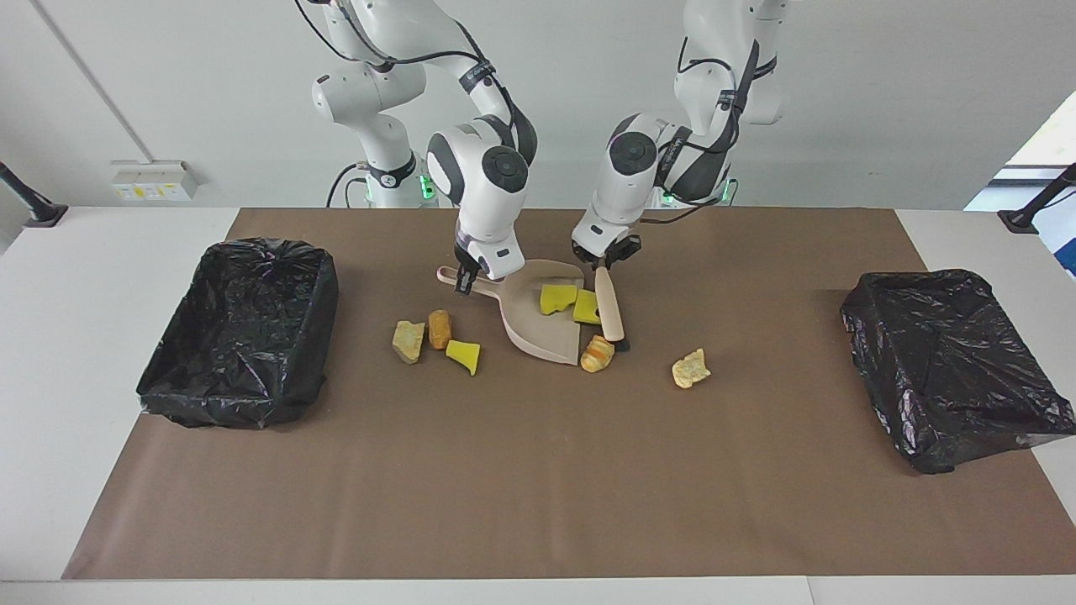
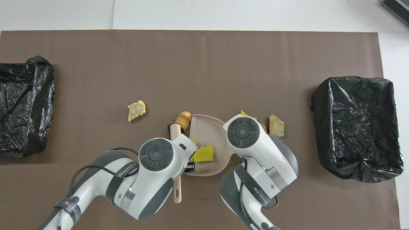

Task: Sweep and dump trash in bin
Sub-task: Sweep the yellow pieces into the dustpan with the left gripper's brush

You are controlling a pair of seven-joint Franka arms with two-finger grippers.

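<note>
progress: early; first sweep in hand, nothing dumped in either bin yet as far as can be seen
landmark: pink plastic dustpan (image 1: 546, 315), flat on the brown mat (image 1: 538, 470) mid-table, open edge toward the left arm's end
in the pan: two bright yellow sponge-like chunks (image 1: 570, 302), side by side near the open edge
at the pan's lip: one orange-brown bread-like chunk (image 1: 598, 354), touching the lip's corner farthest from the robots, not yet inside
loose, brush side: one tan crumbly chunk (image 1: 691, 368), well apart from the pan toward the left arm's end
loose, handle side: three chunks in a cluster (image 1: 435, 338) near the pan toward the right arm's end – tan, orange-brown, yellow
left to do: judged five chunks to get into the pan, then lift and dump
left gripper (image 1: 605, 262): clamped on the handle of the small beige hand brush (image 1: 609, 307), brush lying along the pan's open edge
right gripper (image 1: 465, 281): closed on the pan's handle, holding the pan on the mat
count trash: seven – two in, five out
count bins: two black-bag-lined bins, one at the right arm's end (image 1: 244, 332), one at the left arm's end (image 1: 954, 365), both well apart from the pan
count tools: one pan, one brush
count arms: two, both working
</note>
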